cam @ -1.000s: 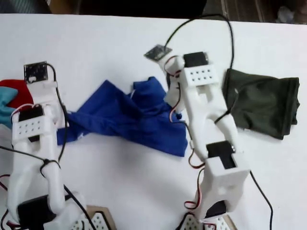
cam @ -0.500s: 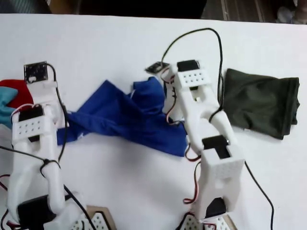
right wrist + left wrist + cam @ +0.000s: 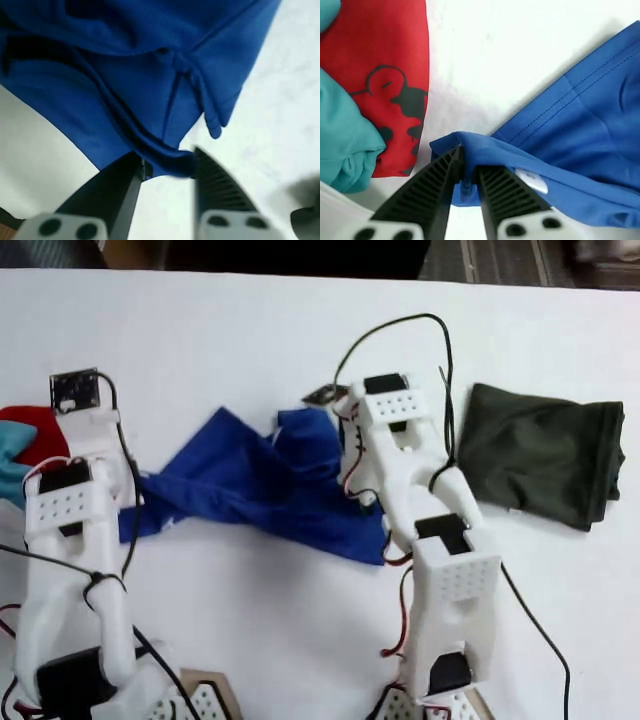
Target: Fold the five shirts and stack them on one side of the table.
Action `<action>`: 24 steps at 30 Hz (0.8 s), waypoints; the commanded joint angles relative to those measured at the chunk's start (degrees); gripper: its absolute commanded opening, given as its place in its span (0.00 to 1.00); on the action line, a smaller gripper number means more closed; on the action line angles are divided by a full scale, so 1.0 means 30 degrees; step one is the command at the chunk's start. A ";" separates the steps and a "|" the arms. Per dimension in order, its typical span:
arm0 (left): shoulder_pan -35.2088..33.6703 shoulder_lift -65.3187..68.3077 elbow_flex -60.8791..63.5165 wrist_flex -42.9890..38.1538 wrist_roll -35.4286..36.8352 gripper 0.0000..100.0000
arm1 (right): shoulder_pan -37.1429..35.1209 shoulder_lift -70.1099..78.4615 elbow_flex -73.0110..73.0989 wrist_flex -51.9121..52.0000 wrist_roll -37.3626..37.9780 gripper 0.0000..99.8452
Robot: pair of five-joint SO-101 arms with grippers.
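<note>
Right arm (image 3: 445,560) is swinging left across the last second, pulling off the green shirt (image 3: 545,465) and leaning in over the blue shirt (image 3: 270,490). Its cable is sinking with it. Left arm (image 3: 65,540) is not shifting, and the blue shirt is lying much as it was. For the task this probably means both arms are setting up a two-point hold on the blue shirt, with the fold itself not yet started.

Nearest, both arm bases are sitting at the table's (image 3: 200,330) front edge. Left arm is reaching straight forward, wrist tipped down at the blue shirt's left end. Left gripper (image 3: 467,160) is nearly closed, pinching a bunched edge of the blue shirt. Right arm is angling forward and left, wrist hanging over the shirt's right part. Right gripper (image 3: 167,157) is standing clearly apart, straddling a blue hem; one finger is touching the cloth, but no clamp is showing.

The blue shirt is sprawling crumpled mid-table between the arms, unfolded. Just beside the left gripper, a red shirt (image 3: 385,75) and a teal shirt (image 3: 340,135) are waiting at the left edge, teal overlapping red. The green shirt is lying folded on the right side, well apart from the pile, looking like the start of the stack. Only four shirts are showing; most of the task is remaining.
</note>
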 commanded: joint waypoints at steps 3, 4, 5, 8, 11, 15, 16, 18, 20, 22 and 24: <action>0.0088 -0.0029 -0.0601 -0.0352 0.0176 0.03 | -0.0044 -0.0513 -0.0147 -0.0103 -0.0117 0.02; 0.0088 -0.0029 -0.0601 -0.0352 0.0176 0.03 | -0.0044 -0.0542 -0.0147 -0.0103 -0.0117 0.02; 0.0088 -0.0029 -0.0601 -0.0352 0.0176 0.03 | -0.0044 -0.0571 -0.0147 -0.0103 -0.0117 0.02; 0.0088 -0.0029 -0.0601 -0.0352 0.0176 0.03 | -0.0015 -0.1158 -0.0147 -0.0073 -0.0117 0.02; 0.0088 -0.0029 -0.0601 -0.0352 0.0176 0.03 | -0.0015 -0.2242 -0.0029 -0.0044 -0.0059 0.02; 0.0088 -0.0029 -0.0601 -0.0352 0.0176 0.03 | -0.0044 -0.3062 -0.0029 -0.0044 0.0000 0.02; 0.0088 -0.0029 -0.0601 -0.0352 0.0176 0.03 | -0.0073 -0.3062 -0.0029 -0.0044 -0.0029 0.02; 0.0088 -0.0029 -0.0601 -0.0352 0.0176 0.03 | -0.0161 -0.2857 -0.0029 -0.0044 -0.0088 0.02; 0.0088 -0.0029 -0.0601 -0.0352 0.0176 0.03 | -0.0161 -0.2593 -0.0029 -0.0044 -0.0088 0.02; 0.0088 -0.0029 -0.0601 -0.0352 0.0176 0.03 | -0.0103 -0.2271 -0.0029 -0.0044 -0.0088 0.02; 0.0088 -0.0029 -0.0601 -0.0352 0.0176 0.03 | -0.0044 -0.2007 -0.0029 -0.0044 -0.0088 0.02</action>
